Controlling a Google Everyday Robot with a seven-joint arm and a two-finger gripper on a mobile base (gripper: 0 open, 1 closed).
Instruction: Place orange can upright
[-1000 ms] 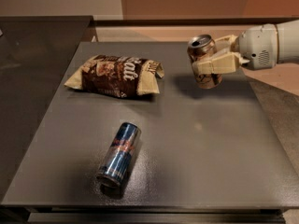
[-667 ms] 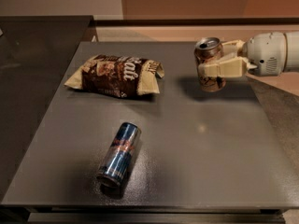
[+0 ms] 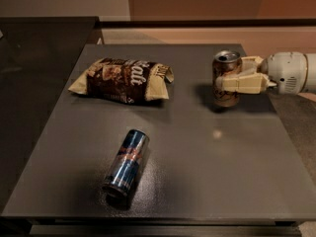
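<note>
Orange can point(image 3: 225, 69) upright, right rear of bench point(image 3: 197, 177), pincer point(image 3: 225, 83) clasped round its middle. Base contact unclear. Seat it flat first, then let go without a sideways nudge.

Item: orange can point(image 3: 226, 68). Short soda can.
Body: coppery orange-brown metal with dark lettering, not legible.
Top: silver lid facing up, slightly toward the camera; a dark opening shows on it.
Pose: upright, long axis vertical. Base is down at the counter point(image 3: 197, 157); whether it rests its full weight there cannot be told.
Location: far right part of the counter, near the back edge, with a dark shadow just to its left.
Hold: gripper point(image 3: 224, 79) reaches in from the right; its cream jaws clasp the can at mid-height, one across the front of the body, the other behind it.
</note>
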